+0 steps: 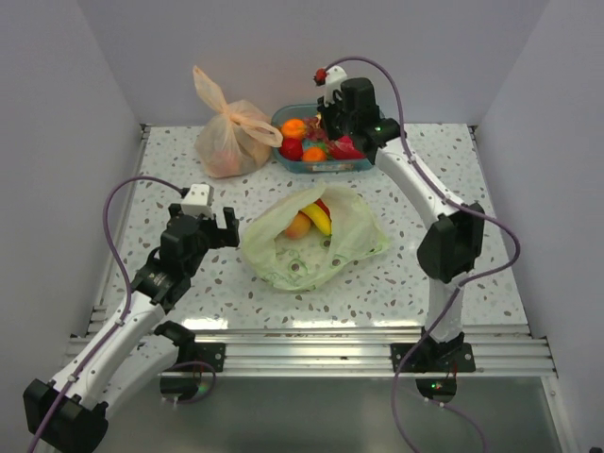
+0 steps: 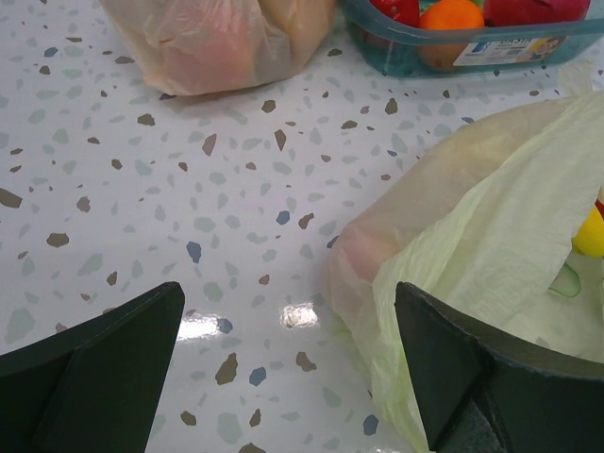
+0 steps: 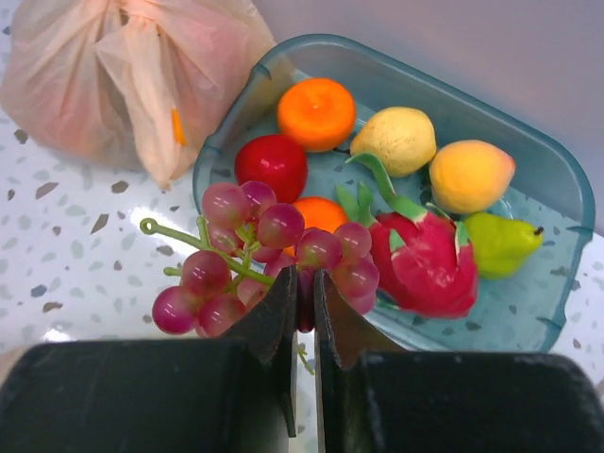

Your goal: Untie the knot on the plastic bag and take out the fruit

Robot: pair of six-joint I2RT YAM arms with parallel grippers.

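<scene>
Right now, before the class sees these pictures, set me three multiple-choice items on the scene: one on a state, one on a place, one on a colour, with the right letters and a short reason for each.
1. How is the green bag?
A. knotted shut
B. open, fruit showing
C. flat and empty

2. Where is the bunch of grapes?
A. held over the blue basket
B. inside the green bag
C. on the floor

3. What colour is the pear in the basket?
A. red
B. purple
C. green

Answers:
1 B, a banana shows in its open mouth.
2 A, the right fingers are shut on it above the basket.
3 C, it lies green beside the pink dragon fruit.
</scene>
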